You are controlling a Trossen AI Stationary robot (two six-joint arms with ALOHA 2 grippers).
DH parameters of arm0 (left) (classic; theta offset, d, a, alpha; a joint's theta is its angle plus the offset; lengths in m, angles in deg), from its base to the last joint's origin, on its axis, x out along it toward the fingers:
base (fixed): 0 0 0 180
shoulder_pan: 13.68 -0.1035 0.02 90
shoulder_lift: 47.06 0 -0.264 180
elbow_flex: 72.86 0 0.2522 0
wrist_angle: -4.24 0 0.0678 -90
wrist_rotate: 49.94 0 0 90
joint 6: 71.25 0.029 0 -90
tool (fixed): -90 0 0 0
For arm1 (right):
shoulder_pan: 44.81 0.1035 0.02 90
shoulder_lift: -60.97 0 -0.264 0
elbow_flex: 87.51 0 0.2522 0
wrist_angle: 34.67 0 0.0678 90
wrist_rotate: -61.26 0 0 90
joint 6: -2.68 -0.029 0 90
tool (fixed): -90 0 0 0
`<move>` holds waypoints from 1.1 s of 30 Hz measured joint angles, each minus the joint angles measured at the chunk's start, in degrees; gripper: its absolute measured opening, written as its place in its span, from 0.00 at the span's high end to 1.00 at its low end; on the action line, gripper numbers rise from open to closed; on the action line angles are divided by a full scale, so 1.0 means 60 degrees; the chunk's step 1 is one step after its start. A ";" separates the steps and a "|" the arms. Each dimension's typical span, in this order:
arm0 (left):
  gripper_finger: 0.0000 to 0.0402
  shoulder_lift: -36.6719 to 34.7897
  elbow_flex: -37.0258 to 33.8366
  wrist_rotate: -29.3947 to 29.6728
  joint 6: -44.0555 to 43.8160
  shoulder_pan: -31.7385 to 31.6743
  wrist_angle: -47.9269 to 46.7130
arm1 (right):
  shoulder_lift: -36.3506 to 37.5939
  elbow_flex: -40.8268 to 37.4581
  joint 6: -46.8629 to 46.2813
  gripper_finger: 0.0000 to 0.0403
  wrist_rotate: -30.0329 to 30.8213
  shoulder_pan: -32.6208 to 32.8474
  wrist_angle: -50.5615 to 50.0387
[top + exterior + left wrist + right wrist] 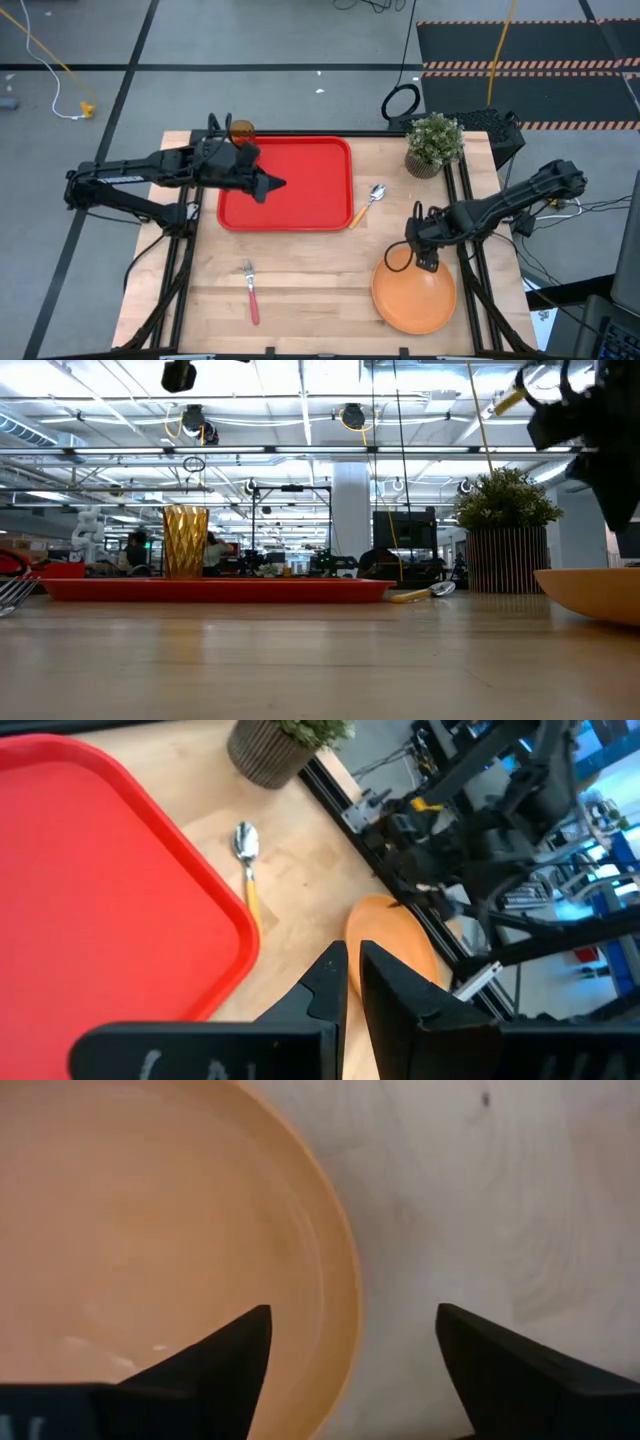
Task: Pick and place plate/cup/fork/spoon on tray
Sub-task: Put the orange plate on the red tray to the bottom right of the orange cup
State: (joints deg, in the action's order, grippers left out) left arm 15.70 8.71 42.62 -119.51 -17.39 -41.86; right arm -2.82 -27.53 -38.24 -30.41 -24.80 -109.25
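The red tray (pixel 300 215) lies at the back of the table, left of the middle. The amber cup (pixel 241 131) stands upright at its far left corner. My left gripper (pixel 278 185) hovers above the tray, shut and holding nothing. The orange plate (pixel 415 295) rests on the table near the right front. My right gripper (pixel 350 1350) points down over the plate's far rim (pixel 340 1300), open. One finger is above the plate's inside and the other above the bare wood, apart from both. The spoon (pixel 372 200) lies just right of the tray. The fork (pixel 250 290) lies in front of the tray.
A potted green plant (pixel 434 143) stands at the table's far right, behind the spoon. Bare wood stretches between the fork and the plate. The arms' frames run along the table's left and right edges.
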 joint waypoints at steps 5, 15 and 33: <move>0.92 0.0000 0.0000 0.0012 -0.0060 0.0340 0.0008 | 0.0004 -0.0628 0.0762 0.29 -0.0076 0.0000 0.0509; 0.92 0.0138 -0.0011 0.0883 -0.0562 0.1102 0.0235 | 0.0004 -0.1512 0.1800 0.29 -0.0341 -0.0004 0.1762; 0.92 0.0911 -0.0004 0.1578 -0.1495 0.1940 0.1207 | 0.0007 -0.2424 0.2548 0.29 -0.0476 -0.0004 0.2889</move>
State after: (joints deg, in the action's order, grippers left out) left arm 21.17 8.69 52.09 -128.48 -5.75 -34.62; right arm -2.78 -42.07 -22.95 -33.27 -24.82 -91.92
